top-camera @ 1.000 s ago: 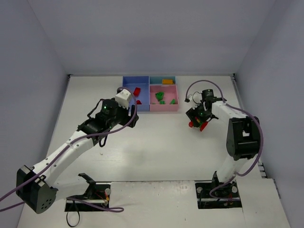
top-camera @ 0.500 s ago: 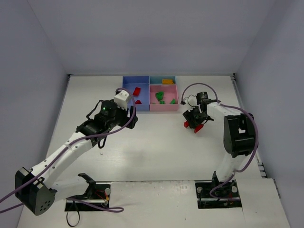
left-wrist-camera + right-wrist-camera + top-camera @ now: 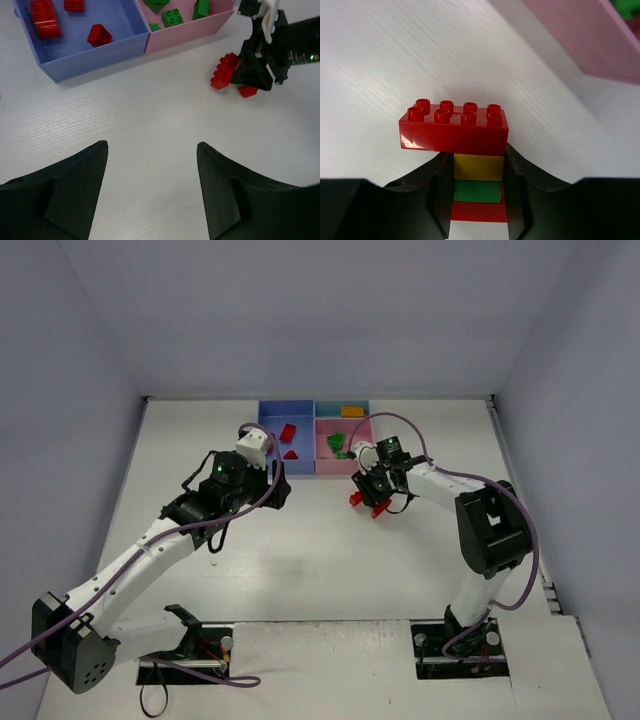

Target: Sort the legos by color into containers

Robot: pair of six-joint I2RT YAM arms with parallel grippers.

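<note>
Stack (image 3: 477,167) pinched in right claw (image 3: 368,502)

Grips narrow on yellow and green layers, long axis running across the gripper, a red brick (image 3: 454,132) sticking out on each side. Sits low by table (image 3: 330,560), just short of pink tray (image 3: 185,35); contact unclear. Opposite, left claw (image 3: 151,146) spread wide and empty near blue tray (image 3: 95,57), stack ahead and to its right: likely partner for pulling bricks apart.

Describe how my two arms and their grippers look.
The left arm and right arm both have white links with black joints, and a purple cable loops along each. The left gripper and right gripper have black, wedge-shaped fingers. A small green light glows on the left wrist.
</note>
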